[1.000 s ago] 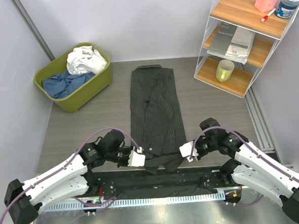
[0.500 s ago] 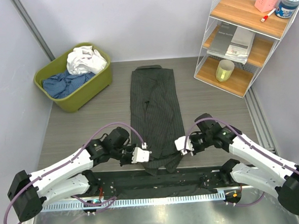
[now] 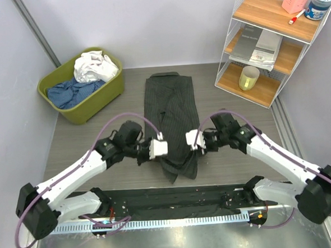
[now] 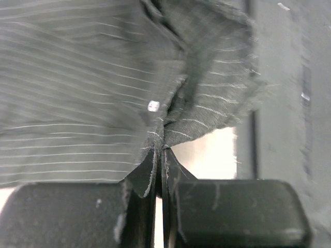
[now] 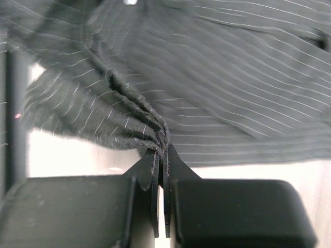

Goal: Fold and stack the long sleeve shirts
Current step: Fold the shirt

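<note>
Gripping the near end of the dark pinstriped shirt [image 3: 173, 109], both grippers are holding the cloth off the table [image 3: 99, 139]. The shirt is lying lengthwise to the right of the olive-green bin [image 3: 105, 99], apart from it. Its far end is sitting about level with the bin's middle, and its bunched end is reaching nearer the arm bases than the bin.

The left gripper [image 3: 160, 148] is sitting near and to the right of the bin, at the shirt's left edge. The left wrist view is showing its jaws clenched on a thin pinch of striped fabric, with the two dark fingers [image 4: 72, 214] pressing together and a small white button [image 4: 153, 106] showing just above the pinch.

The right gripper [image 3: 190, 140] is sitting farther right of the bin, at the shirt's right edge. The right wrist view is showing its jaws likewise clamped on a gathered pleat of the cloth.

Between the two grippers the fabric is sagging, and a loose fold is hanging toward the arm bases. Beyond the grippers, the rest of the shirt is lying flat.

Inside the bin, a white garment [image 3: 96, 66] is resting at the far side and a blue garment [image 3: 71, 91] at the near side. A wire shelf unit [image 3: 259, 8] is standing well to the right of the bin, beyond the shirt.
</note>
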